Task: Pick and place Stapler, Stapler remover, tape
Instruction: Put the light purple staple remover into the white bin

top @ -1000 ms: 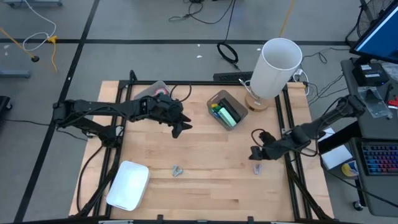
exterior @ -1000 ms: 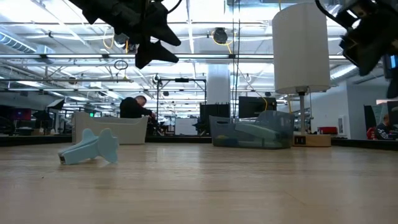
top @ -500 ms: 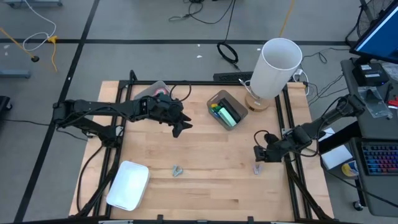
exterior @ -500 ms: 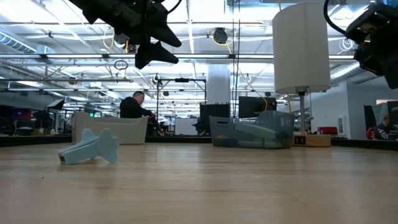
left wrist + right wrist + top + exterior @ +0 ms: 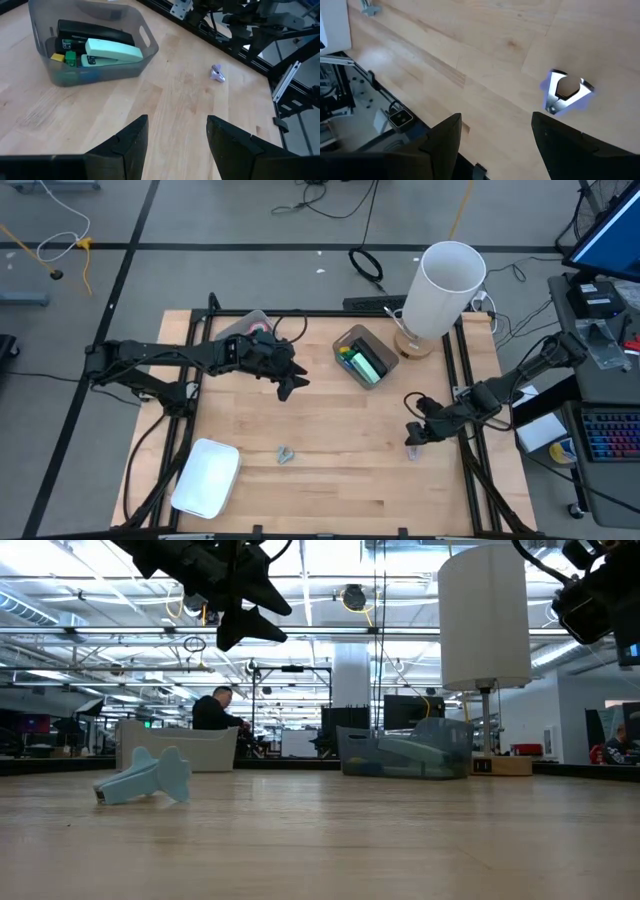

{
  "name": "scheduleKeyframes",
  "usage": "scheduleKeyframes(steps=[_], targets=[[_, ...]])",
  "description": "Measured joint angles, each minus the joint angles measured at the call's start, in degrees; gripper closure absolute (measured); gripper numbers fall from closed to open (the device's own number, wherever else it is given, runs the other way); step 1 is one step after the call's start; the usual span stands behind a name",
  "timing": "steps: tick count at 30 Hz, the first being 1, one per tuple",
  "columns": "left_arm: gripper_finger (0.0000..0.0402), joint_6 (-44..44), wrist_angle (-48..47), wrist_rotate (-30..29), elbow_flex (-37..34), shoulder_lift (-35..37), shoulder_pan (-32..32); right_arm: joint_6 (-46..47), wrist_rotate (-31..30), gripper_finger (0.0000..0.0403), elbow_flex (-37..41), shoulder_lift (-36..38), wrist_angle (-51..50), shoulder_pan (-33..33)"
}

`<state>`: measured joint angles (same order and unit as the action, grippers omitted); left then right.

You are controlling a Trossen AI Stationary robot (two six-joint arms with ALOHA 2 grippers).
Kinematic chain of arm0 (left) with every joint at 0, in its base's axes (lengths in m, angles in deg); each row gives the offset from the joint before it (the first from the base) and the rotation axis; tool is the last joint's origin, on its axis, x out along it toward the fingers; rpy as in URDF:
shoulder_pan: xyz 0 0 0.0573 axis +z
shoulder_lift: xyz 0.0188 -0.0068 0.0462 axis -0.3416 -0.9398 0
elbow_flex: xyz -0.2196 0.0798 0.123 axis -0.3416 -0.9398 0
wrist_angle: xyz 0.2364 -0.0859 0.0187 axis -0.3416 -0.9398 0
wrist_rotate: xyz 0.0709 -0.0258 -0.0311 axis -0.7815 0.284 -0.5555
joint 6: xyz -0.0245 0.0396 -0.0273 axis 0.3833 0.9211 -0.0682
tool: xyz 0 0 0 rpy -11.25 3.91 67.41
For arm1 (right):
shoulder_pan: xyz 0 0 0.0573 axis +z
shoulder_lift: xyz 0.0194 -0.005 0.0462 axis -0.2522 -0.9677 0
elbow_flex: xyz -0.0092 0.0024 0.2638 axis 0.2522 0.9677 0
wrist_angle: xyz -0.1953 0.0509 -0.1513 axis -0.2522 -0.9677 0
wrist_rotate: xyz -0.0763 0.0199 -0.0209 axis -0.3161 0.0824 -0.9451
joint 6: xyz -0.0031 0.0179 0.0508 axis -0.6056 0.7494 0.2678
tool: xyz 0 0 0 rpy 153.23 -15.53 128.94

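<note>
A purple staple remover (image 5: 566, 92) lies flat on the wood just ahead of my open right gripper (image 5: 497, 145), which hovers above it near the table's right edge (image 5: 413, 436). A second, pale blue staple remover (image 5: 285, 454) rests on the near middle of the table (image 5: 145, 778). A green stapler (image 5: 112, 50) and a black stapler (image 5: 92, 31) lie in a grey bin (image 5: 362, 357). My left gripper (image 5: 290, 385) hangs open and high over the table's middle, left of the bin. A tape roll sits in a grey tray at the far left.
A white tray (image 5: 205, 477) sits at the near left corner. A tall white lamp (image 5: 445, 290) stands at the far right corner, behind the bin. Small green and yellow blocks (image 5: 67, 57) lie in the bin. Bare wood spreads between the two staple removers.
My right gripper has shifted slightly toward the table's near edge, closer to the purple staple remover, staying open. The left arm and the objects have kept still.
</note>
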<state>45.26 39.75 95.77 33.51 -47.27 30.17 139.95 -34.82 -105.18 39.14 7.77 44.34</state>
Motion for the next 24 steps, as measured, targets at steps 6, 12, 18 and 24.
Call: scheduleKeyframes(steps=[6, 12, 18, 24], targets=[[0.0202, -0.65, -0.02, -0.02, 0.0, 0.0, 0.0, -0.85, 0.0, 0.0165, 0.0, 0.0, -0.12, 0.0], [0.0202, -0.66, -0.02, -0.02, 0.0, 0.0, 0.0, -0.67, 0.0, 0.0165, 0.0, 0.0, -0.9, 0.0], [0.0202, -0.64, -0.02, -0.02, 0.0, 0.0, 0.0, 4.98, 0.14, 0.0165, 0.0, -1.57, -4.1, 0.0], [0.0202, -0.64, -0.04, -0.02, 0.0, 0.0, 0.0, 10.14, 0.35, 0.0165, 0.0, -4.49, -6.79, 0.0]])
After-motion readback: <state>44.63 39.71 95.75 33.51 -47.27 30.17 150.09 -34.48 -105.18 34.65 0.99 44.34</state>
